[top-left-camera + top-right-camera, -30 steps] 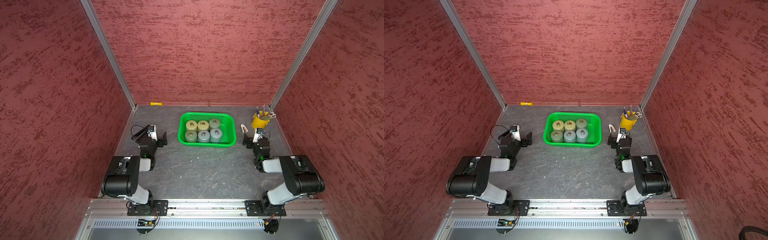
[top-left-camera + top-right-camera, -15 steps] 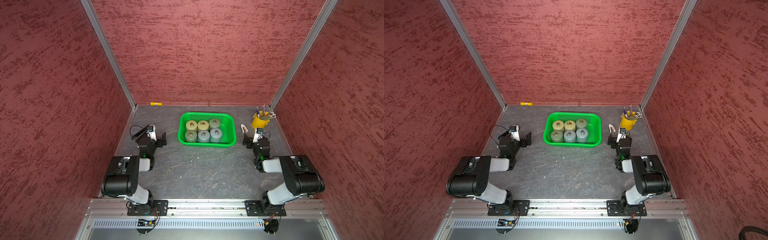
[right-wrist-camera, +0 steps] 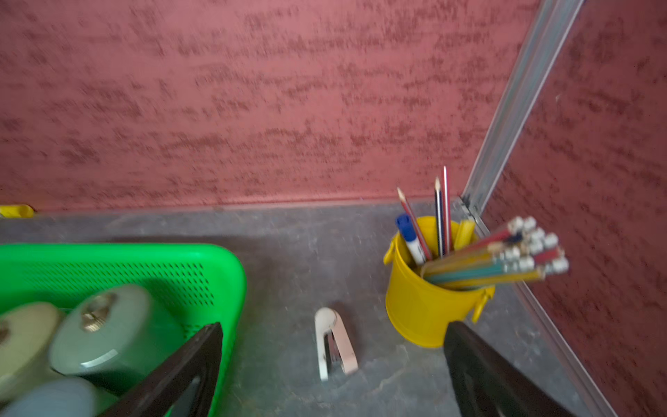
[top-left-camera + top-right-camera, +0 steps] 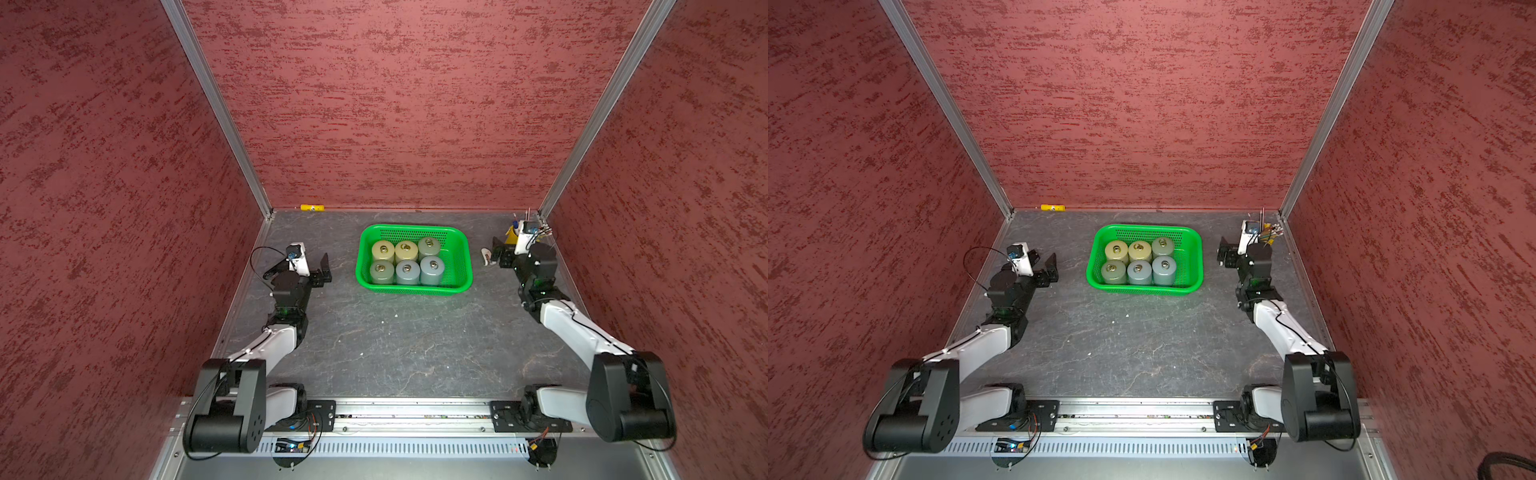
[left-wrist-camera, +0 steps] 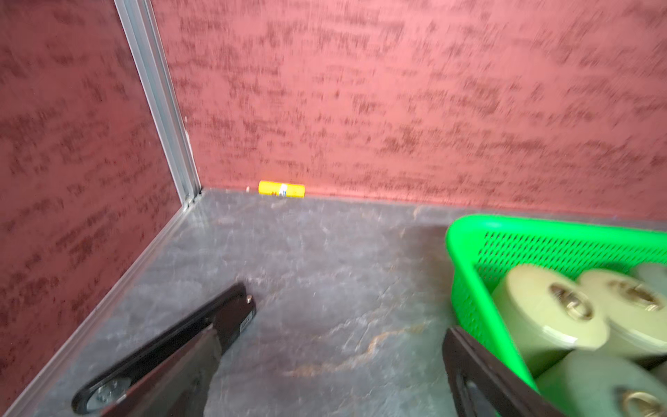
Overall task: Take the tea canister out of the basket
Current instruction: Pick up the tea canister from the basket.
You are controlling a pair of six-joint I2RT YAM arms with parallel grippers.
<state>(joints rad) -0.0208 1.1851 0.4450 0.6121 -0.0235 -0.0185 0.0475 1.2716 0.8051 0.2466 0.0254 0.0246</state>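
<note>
Basket [image 4: 415, 227] static; L arm [image 4: 286, 291], R arm [image 4: 536, 270] nearer?

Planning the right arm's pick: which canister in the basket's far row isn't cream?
The far-row canister at the end nearest the right end effector: pale grey-green, while its two row-mates are cream.

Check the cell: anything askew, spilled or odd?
Nothing spilled or tipped. Six canisters stand upright in the basket. Only strays: a yellow tube lying against the back wall, a black stapler on the table at the left, and a small white stapler-like tool loose beside the pencil bucket.
</note>
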